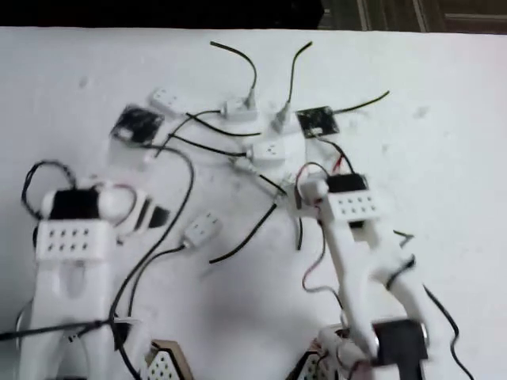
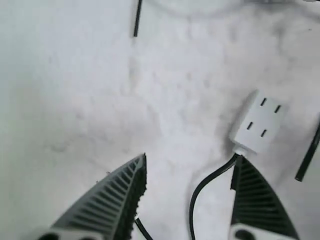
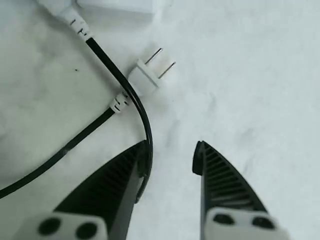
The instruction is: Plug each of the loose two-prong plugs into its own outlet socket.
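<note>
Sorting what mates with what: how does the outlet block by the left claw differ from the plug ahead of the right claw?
The outlet block is boxy, with two pairs of slots in its face; the plug is tapered, with two bare prongs sticking out. A black cord crosses the plug's tail; none crosses the outlet block. Both are white, on black cords, lying ungripped on the table.

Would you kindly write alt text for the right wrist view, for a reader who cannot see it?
A loose white two-prong plug lies on the white table ahead of the open right gripper. A black cord curves past the plug.
</note>
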